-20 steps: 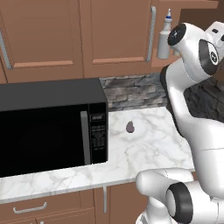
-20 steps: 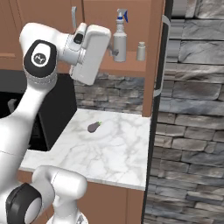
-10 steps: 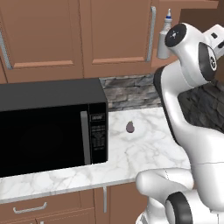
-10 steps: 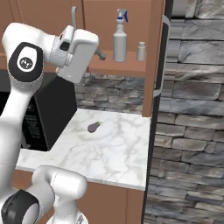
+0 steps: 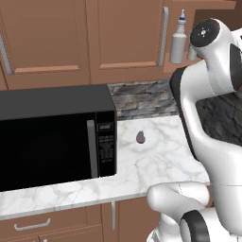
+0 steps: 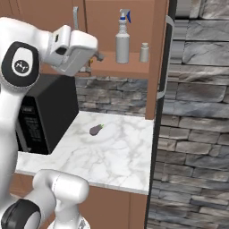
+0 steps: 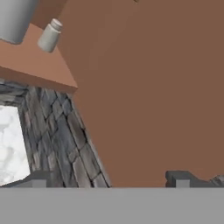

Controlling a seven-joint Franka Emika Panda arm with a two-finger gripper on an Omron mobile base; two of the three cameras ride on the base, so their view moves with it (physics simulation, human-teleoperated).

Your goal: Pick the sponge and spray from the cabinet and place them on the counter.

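The spray [image 6: 122, 40] stands upright on the wooden shelf [image 6: 118, 69] of the open cabinet [image 5: 125, 42]; the left base view also shows the spray [image 5: 178, 40]. My gripper [image 6: 95, 57] hangs left of the spray, at about shelf height and apart from it. It is open with nothing between its fingertips [image 7: 181, 177]. In the hand view, the spray's base [image 7: 15, 17] sits at the top left over the shelf [image 7: 35, 65]. The sponge is hidden. The marble counter [image 6: 116, 152] lies below.
A small white shaker [image 6: 144, 52] stands right of the spray. A dark purple egg-shaped object [image 5: 140, 137] lies on the counter. A black microwave [image 5: 52, 137] takes the counter's left side. The open cabinet door [image 6: 163, 58] stands edge-on at the right, beside a stone wall.
The hand has swung left, away from the spray, and turned. The gripper stays open. The spray and shaker have not moved.
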